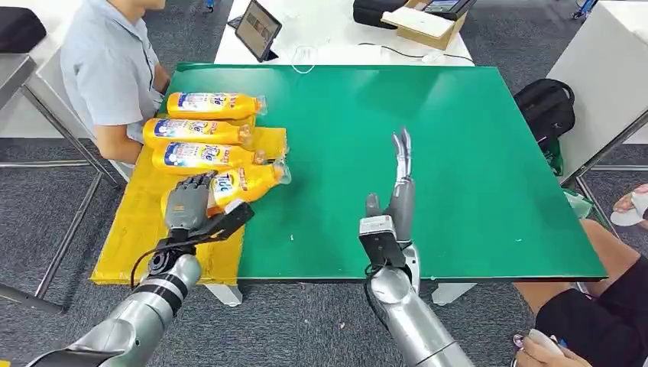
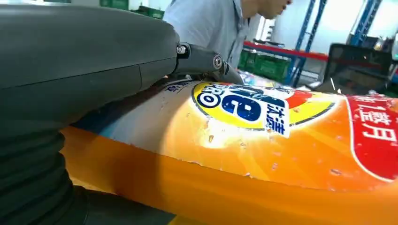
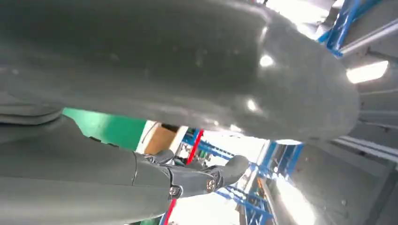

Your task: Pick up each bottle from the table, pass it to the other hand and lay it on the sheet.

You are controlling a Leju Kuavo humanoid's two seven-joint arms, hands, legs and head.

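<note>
I am standing over the counter (image 1: 458, 168), and beyond my left robot hand (image 1: 189, 205) the sheet (image 1: 145, 229) is carrying three bottles (image 1: 200, 130) in a row. My left robot hand is clamping the fourth bottle (image 1: 244, 183), over the sheet's edge. My right robot hand (image 1: 397, 199) is hovering with fingers straight and apart, holding nothing. Releasing here, I am risking the bottle rolling onto the green or nudging its neighbour.
</note>
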